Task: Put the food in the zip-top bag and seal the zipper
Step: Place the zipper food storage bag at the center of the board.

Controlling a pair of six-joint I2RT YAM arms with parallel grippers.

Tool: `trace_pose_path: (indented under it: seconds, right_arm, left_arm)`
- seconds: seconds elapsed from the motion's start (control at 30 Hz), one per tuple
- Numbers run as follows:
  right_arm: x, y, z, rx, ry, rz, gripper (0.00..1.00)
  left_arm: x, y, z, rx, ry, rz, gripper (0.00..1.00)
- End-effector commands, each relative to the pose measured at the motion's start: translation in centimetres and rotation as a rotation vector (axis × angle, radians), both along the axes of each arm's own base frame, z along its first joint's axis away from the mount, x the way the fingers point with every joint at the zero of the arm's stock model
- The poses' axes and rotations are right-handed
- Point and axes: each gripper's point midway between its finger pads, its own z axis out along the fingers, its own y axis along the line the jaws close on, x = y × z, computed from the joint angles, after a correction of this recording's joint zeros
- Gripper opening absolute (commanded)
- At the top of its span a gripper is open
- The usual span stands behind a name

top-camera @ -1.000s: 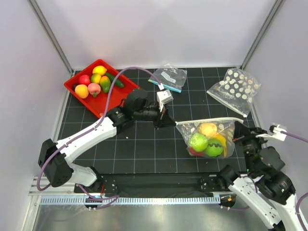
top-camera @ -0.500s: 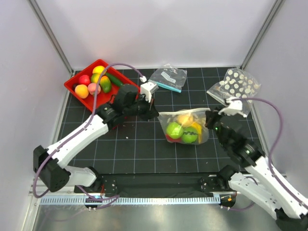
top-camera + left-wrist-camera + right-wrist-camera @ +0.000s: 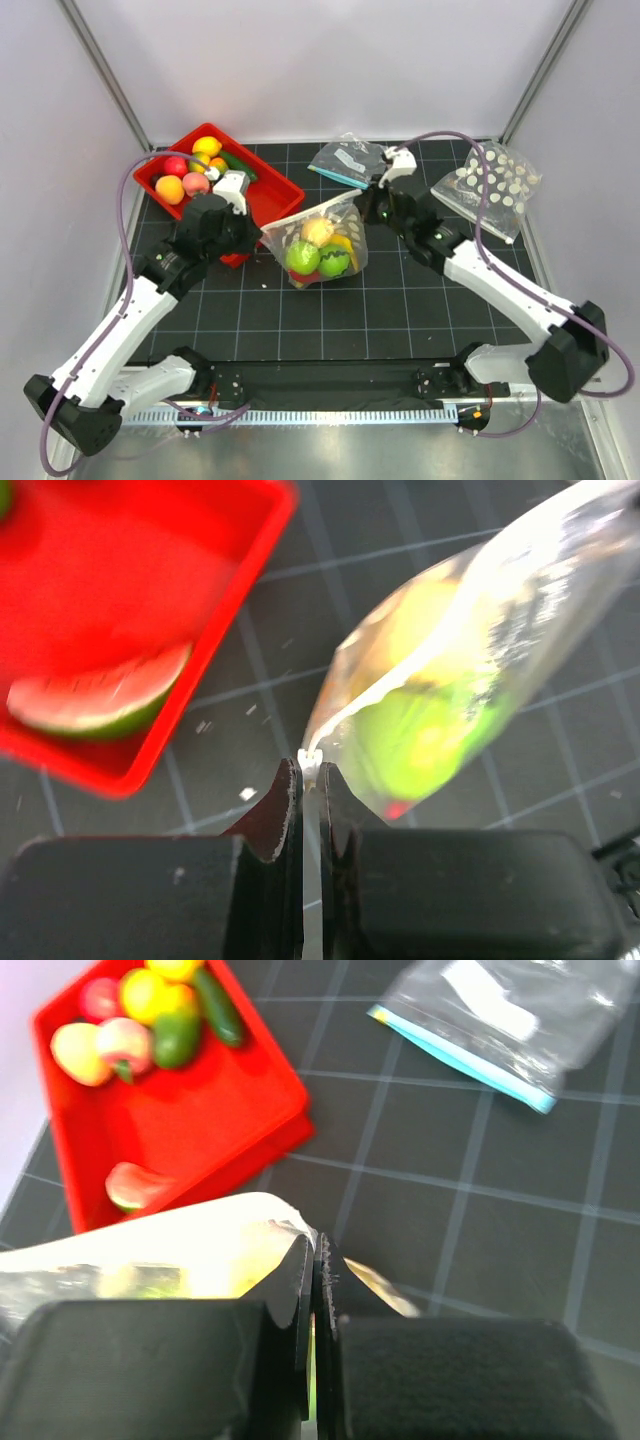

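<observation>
A clear zip-top bag hangs between my two grippers just above the mat, beside the red tray. Inside it is food: two green round fruits and a yellow piece. My left gripper is shut on the bag's left corner, whose white end of the zipper shows between its jaws. My right gripper is shut on the right corner. The zipper rim runs between the two; whether it is sealed I cannot tell. The bag looks blurred in the left wrist view.
The red tray at the back left holds several more toy fruits and a watermelon slice. A clear bag with a teal strip lies at the back. A white-dotted bag lies at the back right.
Both arms have carried the filled bag from the right front to the left and back, up to the red tray. The right arm has stretched far out. Both grips held.
</observation>
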Motion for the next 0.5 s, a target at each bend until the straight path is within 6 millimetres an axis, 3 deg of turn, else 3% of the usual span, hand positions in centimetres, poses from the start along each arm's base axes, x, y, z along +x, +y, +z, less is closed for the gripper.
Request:
trace_pose_path:
  seconds: [0.0,0.07,0.1,0.13,0.17,0.2,0.23,0.33,0.4,0.47]
  right_arm:
    - [2.1,3.5,4.3,0.074,-0.100,0.103,0.01]
    - [3.1,4.7,4.1,0.069,-0.088,0.123,0.06]
    - [3.3,5.3,3.9,0.072,-0.082,0.145,0.17]
    - [3.7,5.7,4.4,0.075,-0.091,0.154,0.36]
    - [4.1,6.1,3.3,0.060,-0.066,0.155,0.57]
    - [4.4,6.2,3.1,0.055,-0.060,0.152,0.60]
    - [4.6,6.0,2.9,0.040,-0.049,0.134,0.64]
    - [4.8,4.5,2.5,0.005,-0.060,0.074,0.73]
    - [4.1,3.4,3.9,0.013,-0.107,0.053,0.82]
    - [3.3,2.3,3.3,-0.011,-0.131,0.046,0.91]
  left_arm:
    - [0.7,2.9,-2.2,-0.005,0.052,0.129,0.05]
    - [1.1,4.1,-2.9,-0.024,0.069,0.176,0.06]
    - [1.4,4.5,-3.1,-0.034,0.068,0.195,0.07]
    - [1.7,5.3,-3.7,-0.041,0.082,0.233,0.15]
    - [1.9,5.7,-3.9,-0.044,0.086,0.250,0.22]
    - [2.2,5.9,-4.1,-0.051,0.086,0.267,0.37]
    - [2.3,6.4,-4.5,-0.049,0.097,0.288,0.69]
    - [2.3,6.8,-4.6,-0.047,0.098,0.310,0.99]
    - [2.2,7.0,-4.0,-0.056,0.072,0.313,1.00]
    - [1.9,7.2,-2.9,-0.091,0.019,0.318,1.00]
